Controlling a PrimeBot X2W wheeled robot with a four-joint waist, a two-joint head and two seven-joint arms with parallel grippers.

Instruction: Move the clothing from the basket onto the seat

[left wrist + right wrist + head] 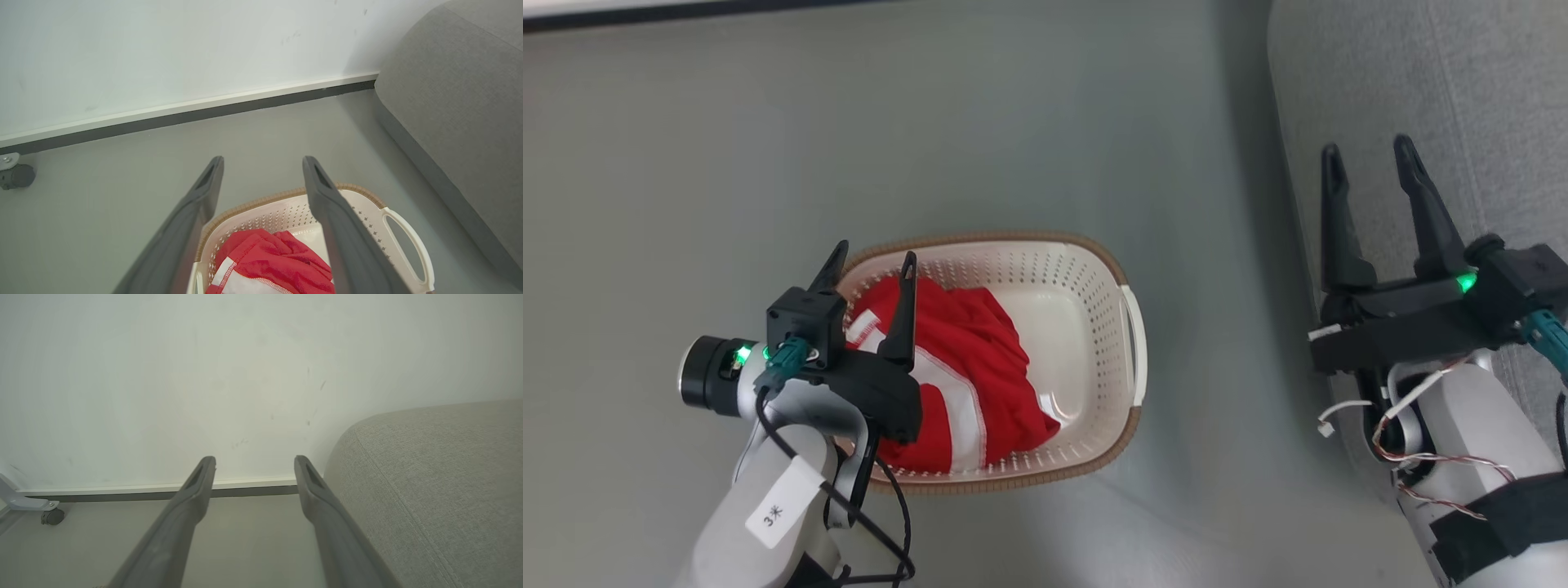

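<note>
The basket (1045, 240) sits on the grey floor (931, 122), and the red clothing (980, 359) is bunched in its left half, leaving the pale bottom bare towards the right handle. The left gripper (872, 260) hangs over that heap, its jaws spread wide and pinching nothing. One finger crosses the red cloth and the other lies along the rim. I cannot tell whether either touches. The arm behind it hides the basket's near left corner, the left handle and part of the clothing.

Through the left wrist camera, the left gripper (263, 161) frames the basket (294, 212). The clothing (278, 257) is cut off at the bottom edge.

The seat (1462, 98) runs off the picture at the right, well apart from the basket. The right gripper (1368, 151) is held over its edge, jaws spread and bare, and the forearm covers the seat's near side. A small caster (51, 516) stands by the skirting, its frame cut off.
</note>
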